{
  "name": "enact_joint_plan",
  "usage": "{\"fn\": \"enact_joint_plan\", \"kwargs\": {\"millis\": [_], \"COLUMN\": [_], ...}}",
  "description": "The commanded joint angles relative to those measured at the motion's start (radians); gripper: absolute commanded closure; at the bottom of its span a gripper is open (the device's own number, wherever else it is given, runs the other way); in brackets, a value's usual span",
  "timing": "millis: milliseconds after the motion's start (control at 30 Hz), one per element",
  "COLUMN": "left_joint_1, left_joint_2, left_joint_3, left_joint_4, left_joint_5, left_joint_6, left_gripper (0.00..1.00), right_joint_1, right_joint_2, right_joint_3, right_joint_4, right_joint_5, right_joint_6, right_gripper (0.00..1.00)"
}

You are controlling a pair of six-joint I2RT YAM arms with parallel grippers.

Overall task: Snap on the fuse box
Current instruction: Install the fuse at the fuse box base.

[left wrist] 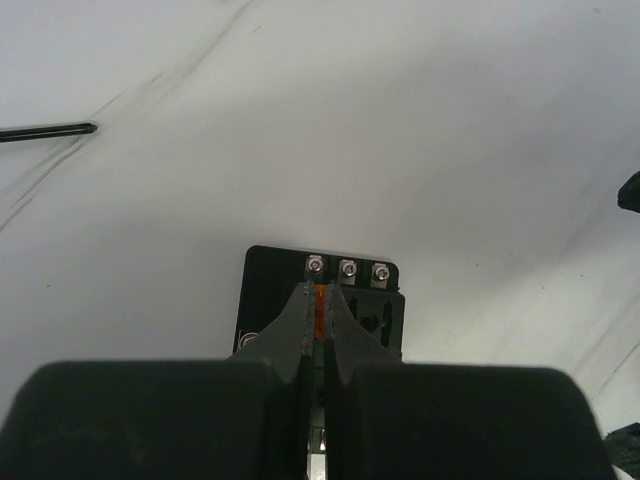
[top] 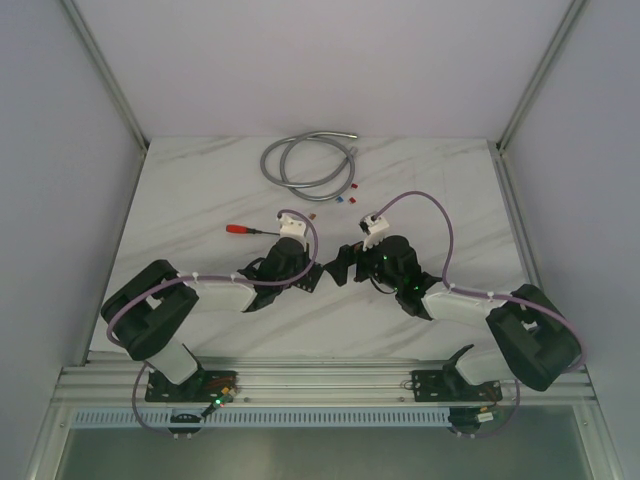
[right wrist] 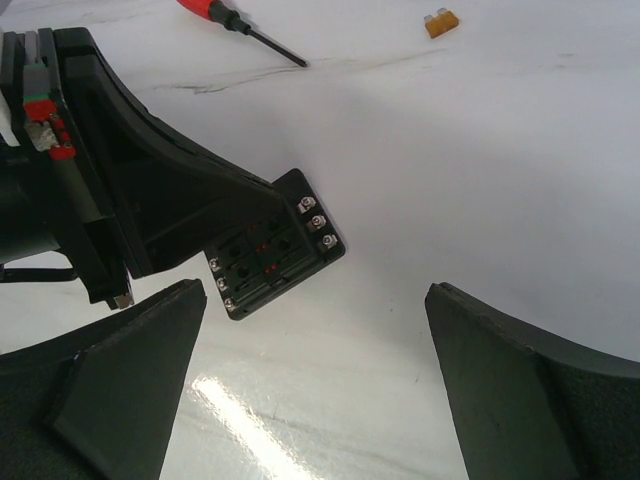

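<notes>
From above, the left gripper (top: 312,278) and the right gripper (top: 345,268) stand nose to nose at mid-table. What lies between them is too dark to make out here. Beyond the fingertips there is a red-handled screwdriver (top: 250,229), a coiled hose (top: 305,160) and a few tiny fuses (top: 345,198). The table edges are well apart from both grippers.

From the left wrist, the fingers (left wrist: 295,320) are pinched together on an orange fuse (left wrist: 320,312). The fuse box (left wrist: 272,280) lies flat directly under the tips, its three screws just past them. I'd say the fuse wants a straight downward push, kept upright over its slot. Nothing holds the box, so a slanted push could make it skid. Bare marble lies beyond and to either side of the fingers.

From the right wrist, the fingers (right wrist: 130,370) are spread wide with nothing in them. The box sits ahead of the gap, nearer the left-hand finger and not touching it. They have room to close in and brace it. A loose amber fuse (right wrist: 441,20) lies far beyond.
</notes>
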Motion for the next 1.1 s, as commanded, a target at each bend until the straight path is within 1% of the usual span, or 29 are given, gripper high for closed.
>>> {"fn": "enact_joint_plan", "kwargs": {"millis": [0, 233, 333, 400, 567, 933, 1067], "left_joint_1": [0.01, 0.018, 0.017, 0.018, 0.018, 0.018, 0.018], "left_joint_2": [0.002, 0.005, 0.01, 0.007, 0.0, -0.01, -0.03], "left_joint_3": [0.022, 0.026, 0.031, 0.03, 0.034, 0.046, 0.084], "left_joint_4": [-0.036, -0.04, -0.044, -0.046, -0.059, -0.095, -0.161], "left_joint_5": [0.0, 0.02, 0.023, 0.022, 0.021, 0.018, 0.009], "left_joint_6": [0.025, 0.029, 0.028, 0.027, 0.022, 0.007, -0.002], "left_gripper": [1.0, 0.99, 0.94, 0.85, 0.77, 0.69, 0.66], "right_joint_1": [-0.003, -0.004, -0.003, -0.003, -0.004, -0.003, -0.004], "right_joint_2": [0.005, 0.007, 0.01, 0.011, 0.013, 0.012, 0.009], "right_joint_3": [0.029, 0.029, 0.031, 0.031, 0.032, 0.032, 0.035], "right_joint_4": [0.034, 0.037, 0.037, 0.037, 0.038, 0.035, 0.03], "right_joint_5": [-0.019, -0.027, -0.03, -0.03, -0.034, -0.036, -0.037], "right_joint_6": [0.004, 0.004, 0.004, 0.004, 0.005, 0.005, 0.005], "right_gripper": [0.0, 0.0, 0.0, 0.0, 0.0, 0.0, 0.0]}}
